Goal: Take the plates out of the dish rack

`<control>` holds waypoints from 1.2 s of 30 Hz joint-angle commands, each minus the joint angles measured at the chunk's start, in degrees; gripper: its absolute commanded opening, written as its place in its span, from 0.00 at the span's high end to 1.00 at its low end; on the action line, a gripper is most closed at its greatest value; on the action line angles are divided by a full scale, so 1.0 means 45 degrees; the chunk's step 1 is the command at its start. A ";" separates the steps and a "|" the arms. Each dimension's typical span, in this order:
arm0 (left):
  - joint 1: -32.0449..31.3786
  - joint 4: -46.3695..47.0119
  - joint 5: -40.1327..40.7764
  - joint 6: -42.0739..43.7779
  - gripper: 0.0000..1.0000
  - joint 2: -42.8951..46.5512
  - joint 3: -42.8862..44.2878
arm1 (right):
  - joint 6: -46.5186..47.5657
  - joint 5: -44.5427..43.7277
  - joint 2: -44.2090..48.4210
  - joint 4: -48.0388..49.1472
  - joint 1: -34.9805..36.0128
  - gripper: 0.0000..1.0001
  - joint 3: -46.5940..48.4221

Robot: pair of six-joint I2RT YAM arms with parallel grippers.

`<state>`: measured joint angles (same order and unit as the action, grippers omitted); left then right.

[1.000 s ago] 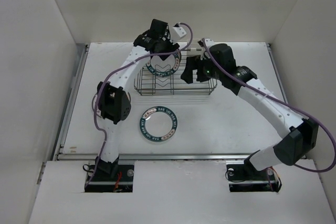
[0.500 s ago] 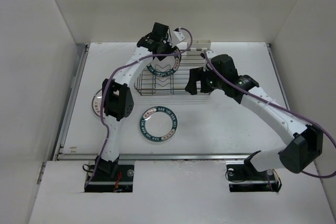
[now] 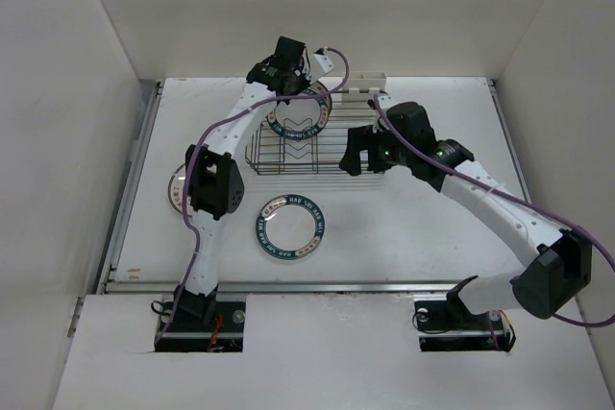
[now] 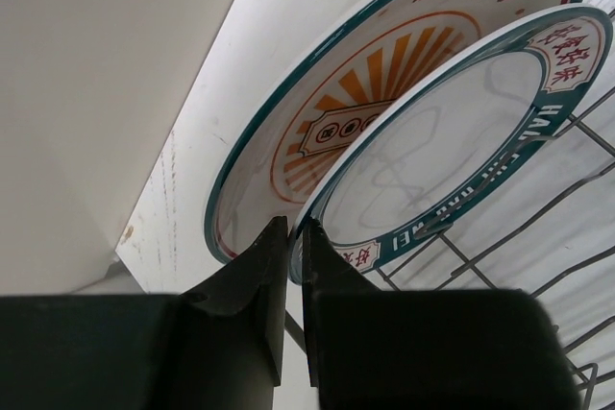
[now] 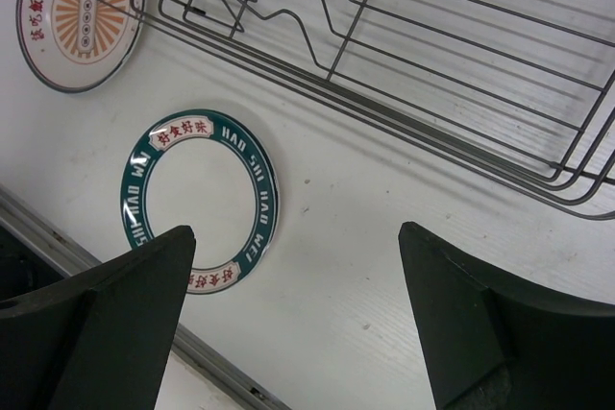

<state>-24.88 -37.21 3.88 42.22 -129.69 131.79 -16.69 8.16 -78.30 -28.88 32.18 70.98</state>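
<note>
Teal-rimmed plate (image 4: pixel 432 151), sunburst plate (image 4: pixel 375 93) seemingly upright in rack (image 3: pixel 317 165), loose plates (image 5: pixel 200 201) flat outside

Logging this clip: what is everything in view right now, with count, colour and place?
Table: one, white, under everything.
Dish rack: one, dark wire, far middle of the table.
Sunburst plate in the rack: one, white with an orange centre, standing on edge.
Teal-rimmed plate in the rack: one, white and teal, on edge beside it.
Teal-rimmed plate on the table: one, flat, in front of the rack.
Sunburst plate on the table: one, flat, at the left.
Holder: one, white, at the rack's far edge.
Left gripper: black, shut on the racked teal-rimmed plate's rim.
Right gripper: black, open, empty, above the table by the rack.
</note>
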 commanded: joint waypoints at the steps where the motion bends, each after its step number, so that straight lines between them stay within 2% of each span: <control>1: -0.0173 -0.0348 -0.0258 -0.0339 1.00 0.0205 0.0245 | -0.0100 0.0002 0.0583 0.0462 -0.0101 0.07 -0.0187; 5: -0.0037 0.0533 -0.0120 -0.0592 1.00 0.0966 -0.0027 | -0.0216 -0.0115 0.0584 0.0579 -0.0101 0.07 -0.0305; 11: -0.0037 0.0691 -0.0589 -0.0319 1.00 0.1846 -0.0575 | -0.0217 -0.0115 0.0584 0.0696 -0.0101 0.07 -0.0422; 17: -0.0037 0.0574 -0.0843 -0.0106 1.00 0.1847 -0.0575 | -0.0217 -0.0231 0.0584 0.0696 -0.0101 0.07 -0.0422; 22: -0.0037 -0.1003 -0.0843 0.0404 1.00 0.0696 0.0127 | -0.0217 -0.0232 0.0701 0.0696 -0.0101 0.07 -0.0538; 24: -0.0037 -0.1008 -0.0843 0.0404 1.00 0.0558 0.0128 | -0.0217 -0.0232 0.0701 0.0696 -0.0101 0.07 -0.0539; 28: 0.0081 0.0162 -0.0725 -0.0513 1.00 0.1180 -0.0184 | -0.0217 -0.0485 0.0819 0.0696 -0.0101 0.07 -0.0539; 36: 0.0081 0.1179 0.0056 -0.0631 1.00 0.2589 -0.0184 | -0.0217 -0.0253 0.0701 0.0813 -0.0101 0.07 -0.0656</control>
<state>-24.69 -37.19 2.44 40.80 -126.13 129.97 -17.17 7.05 -76.51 -28.21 32.18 68.40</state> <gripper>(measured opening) 0.043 0.927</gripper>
